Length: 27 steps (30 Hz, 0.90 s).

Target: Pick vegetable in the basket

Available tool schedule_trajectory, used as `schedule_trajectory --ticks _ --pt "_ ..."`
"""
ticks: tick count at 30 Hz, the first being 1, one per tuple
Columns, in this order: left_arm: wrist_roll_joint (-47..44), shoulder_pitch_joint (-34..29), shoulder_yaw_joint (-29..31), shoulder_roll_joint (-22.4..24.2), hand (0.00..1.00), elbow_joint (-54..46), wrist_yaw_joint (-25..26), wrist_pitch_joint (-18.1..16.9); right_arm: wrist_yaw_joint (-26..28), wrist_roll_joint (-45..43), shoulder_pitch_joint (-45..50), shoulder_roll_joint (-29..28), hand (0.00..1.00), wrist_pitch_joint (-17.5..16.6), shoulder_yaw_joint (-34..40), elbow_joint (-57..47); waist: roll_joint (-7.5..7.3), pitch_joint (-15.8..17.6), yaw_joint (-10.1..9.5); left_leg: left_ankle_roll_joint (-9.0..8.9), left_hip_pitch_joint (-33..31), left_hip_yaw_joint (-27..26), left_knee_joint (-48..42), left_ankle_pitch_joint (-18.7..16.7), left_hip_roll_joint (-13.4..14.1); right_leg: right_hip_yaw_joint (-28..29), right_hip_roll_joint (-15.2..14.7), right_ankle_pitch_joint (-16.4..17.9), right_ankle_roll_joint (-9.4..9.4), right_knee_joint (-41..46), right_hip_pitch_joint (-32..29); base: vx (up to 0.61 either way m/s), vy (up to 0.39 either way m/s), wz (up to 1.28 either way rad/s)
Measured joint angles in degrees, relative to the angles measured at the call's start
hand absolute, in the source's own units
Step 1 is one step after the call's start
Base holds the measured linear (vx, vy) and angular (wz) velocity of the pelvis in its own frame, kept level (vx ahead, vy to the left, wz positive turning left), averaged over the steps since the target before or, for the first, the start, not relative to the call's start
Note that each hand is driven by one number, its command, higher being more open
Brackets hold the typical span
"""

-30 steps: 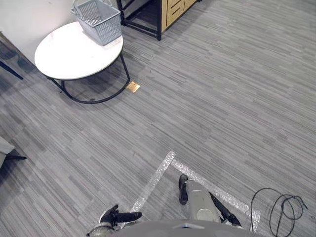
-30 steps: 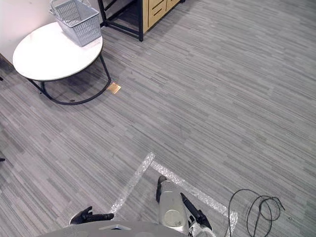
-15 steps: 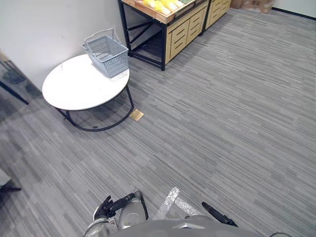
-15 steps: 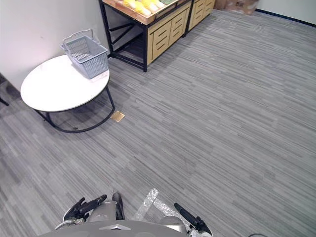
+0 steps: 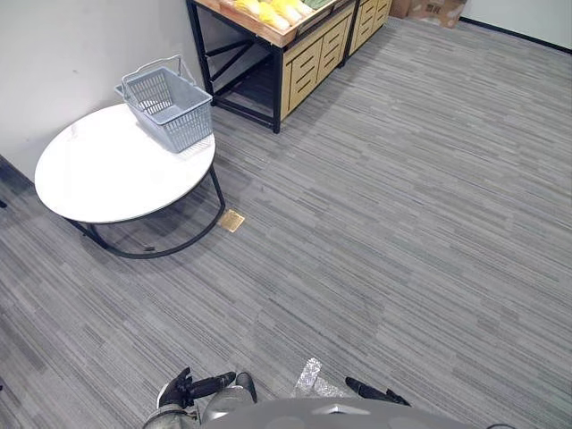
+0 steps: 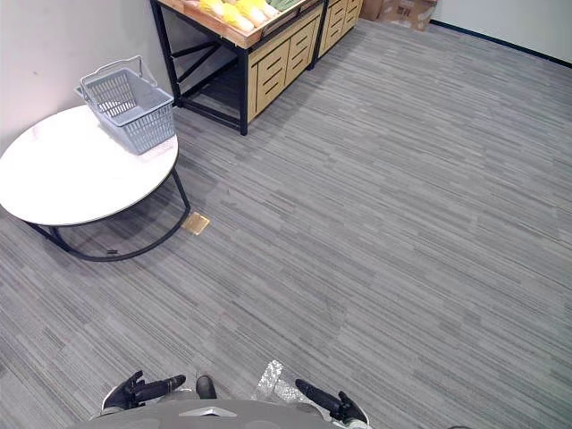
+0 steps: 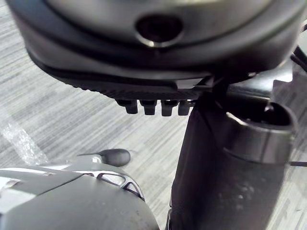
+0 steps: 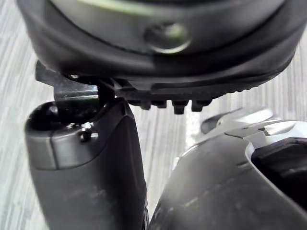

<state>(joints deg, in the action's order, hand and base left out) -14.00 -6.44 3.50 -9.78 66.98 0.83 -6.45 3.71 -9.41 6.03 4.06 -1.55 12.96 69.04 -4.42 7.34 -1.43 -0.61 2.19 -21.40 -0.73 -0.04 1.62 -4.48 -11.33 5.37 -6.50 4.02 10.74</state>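
Observation:
Yellow vegetables (image 5: 268, 9) lie in a wooden crate on top of a shelf stand (image 5: 304, 49) at the far end of the room. A grey plastic basket (image 5: 167, 109) with its handles up stands empty on the far edge of a round white table (image 5: 98, 174) to the left. My left hand (image 5: 192, 389) and right hand (image 5: 371, 391) hang low at the near edge, far from both, fingers straight and holding nothing. The left wrist view shows my left hand's fingers (image 7: 153, 106) from behind, and the right wrist view my right hand's fingers (image 8: 177, 104).
Grey striped carpet stretches between me and the shelf. The table has a black wire frame (image 5: 161, 246), with a small brown plate (image 5: 231, 220) on the floor beside it. Clear tape (image 5: 308, 375) marks the floor near me. A cardboard box (image 5: 438, 9) sits far right.
The camera has tilted up and swung over the last second, bringing the shelf with the yellow vegetables into view. Both hands stay low and empty.

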Motion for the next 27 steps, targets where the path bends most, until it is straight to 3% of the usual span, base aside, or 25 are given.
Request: schedule_trajectory --ticks 4,7,9,10,12,13,14,15,16,19,21,22,23,24,25,26,27 --pt "0.9 -0.02 -1.44 -0.25 1.0 -0.19 0.07 -0.3 -0.16 -0.11 0.1 0.34 1.0 -0.01 -0.2 -0.03 0.41 -0.39 -0.01 -0.07 -1.87 0.77 -2.84 -1.63 1.5 -0.09 0.9 -0.29 -0.05 5.07 -3.17 0.04 -0.053 0.01" --pt "0.4 -0.24 -2.54 -0.31 1.0 -0.22 0.41 -0.99 -0.24 -1.68 0.53 0.37 1.0 -0.18 -0.1 -0.45 0.85 0.0 0.19 0.31 -1.3 2.44 -4.3 -3.69 2.19 -0.19 1.01 -0.29 -0.04 18.18 -8.32 0.04 0.023 0.17" --pt "0.33 -0.46 -2.54 -0.91 1.0 -0.75 0.4 -1.08 -0.31 -3.17 0.77 -0.41 1.0 -0.5 0.1 -1.19 0.15 1.32 0.09 0.83 0.15 2.96 -5.35 -4.99 1.24 -0.03 -1.05 -0.84 0.04 29.19 -12.18 0.05 0.071 0.26" --pt "0.2 -0.95 -2.56 -1.18 1.0 -1.21 0.54 -1.12 -0.31 -4.98 1.45 -1.04 1.0 -1.17 0.13 -1.95 -0.72 1.72 0.14 1.5 1.51 3.25 -6.75 -6.59 0.26 -0.03 -2.83 -3.01 -0.07 35.54 -13.66 0.07 0.08 0.24" --pt "0.13 -1.44 -2.64 -1.12 1.0 -1.29 0.63 -1.13 -0.24 -6.89 2.03 -1.02 1.0 -1.84 0.34 -2.53 -0.62 1.79 0.15 2.54 3.14 3.89 -7.34 -8.75 -0.05 -0.13 -3.8 -5.11 0.27 41.25 -15.21 0.08 0.088 0.1" --pt "0.12 -1.58 -2.75 -1.12 1.0 -1.44 0.64 -1.1 0.08 -8.52 2.15 -0.92 1.0 -1.87 0.43 -2.74 -0.5 1.79 0.33 2.91 3.63 4.03 -7.64 -9.85 0.1 -0.64 -3.78 -1.32 2.11 44.83 -17.32 0.06 0.066 -0.01" --pt "0.14 -1.65 -2.84 -1.12 1.0 -1.45 0.64 -1.12 0.19 -9.42 2.23 -0.96 1.0 -1.88 0.42 -3.12 -0.39 1.87 0.45 2.7 3.81 4.03 -7.61 -10.17 0.19 -1.38 -3.65 1.09 2.52 45.98 -18.69 0.07 0.057 -0.02" --pt "0.14 -1.94 -3.13 -1.01 1.0 -1.48 0.63 -1.18 0.27 -10.74 2.34 -0.93 1.0 -2.08 0.43 -4.11 0.1 2.24 1.05 2.29 4.21 4.1 -7.48 -10.7 0.56 -3.72 -3.36 4.86 1.98 46.16 -20.98 0.07 0.029 0.05" --pt "0.16 -2.16 -3.13 -0.65 1.0 -1.47 0.63 -1.31 0.47 -11.75 2.34 -0.69 1.0 -2.35 0.4 -4.78 0.81 2.6 1.66 2.08 4.47 4.29 -7.47 -11.17 1.21 -5.97 -2.91 6.25 2.64 43.25 -22.57 0.1 0.024 0.08" --pt "0.5 -2.12 -3.2 0.02 1.0 -1.68 0.62 -1.68 1.02 -13.13 2.13 0.07 1.0 -2.73 0.23 -5.16 2.19 3.35 1.74 0.99 5.39 4.56 -7.4 -12.28 2.83 -6.98 -1.01 6.0 2.11 29.89 -24.68 0.18 -0.061 0.09" --pt "0.73 -2.13 -3.2 0.78 1.0 -1.76 0.63 -2.23 1.04 -14.27 2.06 0.72 1.0 -2.76 0.24 -5.23 3.69 4.25 1.71 -0.84 6.84 5.49 -7.45 -13.7 5.29 -6.72 0.92 2.37 -0.33 13.79 -25.28 0.31 -0.156 0.18" --pt "0.96 -2.11 -3.2 0.87 1.0 -1.75 0.65 -2.22 1.12 -14.63 2.07 0.76 1.0 -2.78 0.29 -5.3 3.96 4.39 1.74 -1.56 7.36 5.76 -7.41 -14.17 5.93 -6.6 1.34 0.9 -0.73 10.24 -25.4 0.3 -0.155 0.19" --pt "1.2 -2.11 -3.2 0.86 1.0 -1.71 0.66 -2.21 1.16 -14.83 2.08 0.72 1.0 -2.78 0.41 -5.37 4.1 4.58 1.81 -2.94 8.31 6.09 -7.31 -14.97 6.67 -6.43 1.72 -1.38 -0.78 5.81 -25.45 0.42 -0.251 0.27" --pt "1.44 -2.13 -3.21 0.91 1.0 -1.2 0.67 -2.17 1.17 -15.85 2.19 0.48 1.0 -2.78 0.59 -5.39 3.97 4.68 1.85 -5.56 10.17 6.75 -6.92 -16.24 7.21 -6.14 1.82 -3.41 -0.87 2.47 -25.56 0.44 -0.28 0.31" --pt "1.69 -2.3 -3.19 0.83 1.0 -1.05 0.64 -2.17 1.2 -16.13 2.32 0.32 1.0 -2.78 0.62 -5.49 3.83 4.71 1.93 -6.56 11.06 7.17 -6.86 -16.81 7.28 -5.86 1.71 -3.38 -0.84 2.25 -25.55 0.58 -0.398 0.52" --pt "3.19 -2.44 -3.2 1.55 1.0 -0.91 0.5 -2.18 1.73 -17.1 2.22 0.23 1.0 -2.79 1.33 -5.91 5.21 4.85 2.74 -8.18 12.33 8.38 -6.44 -17.64 8.52 -4.88 2.33 -10.03 0.09 5.05 -25.93 0.56 -0.378 0.66" --pt "4.55 -2.55 -3.22 2.17 1.0 -0.63 0.04 -2.34 2.18 -17.65 1.98 0.65 1.0 -2.98 2.12 -6.62 6.64 4.43 3.7 -9.29 12.43 9.6 -5.91 -17.01 10.16 -5.01 3.23 -11.12 1.38 9.77 -27.84 0.67 -0.458 0.68"
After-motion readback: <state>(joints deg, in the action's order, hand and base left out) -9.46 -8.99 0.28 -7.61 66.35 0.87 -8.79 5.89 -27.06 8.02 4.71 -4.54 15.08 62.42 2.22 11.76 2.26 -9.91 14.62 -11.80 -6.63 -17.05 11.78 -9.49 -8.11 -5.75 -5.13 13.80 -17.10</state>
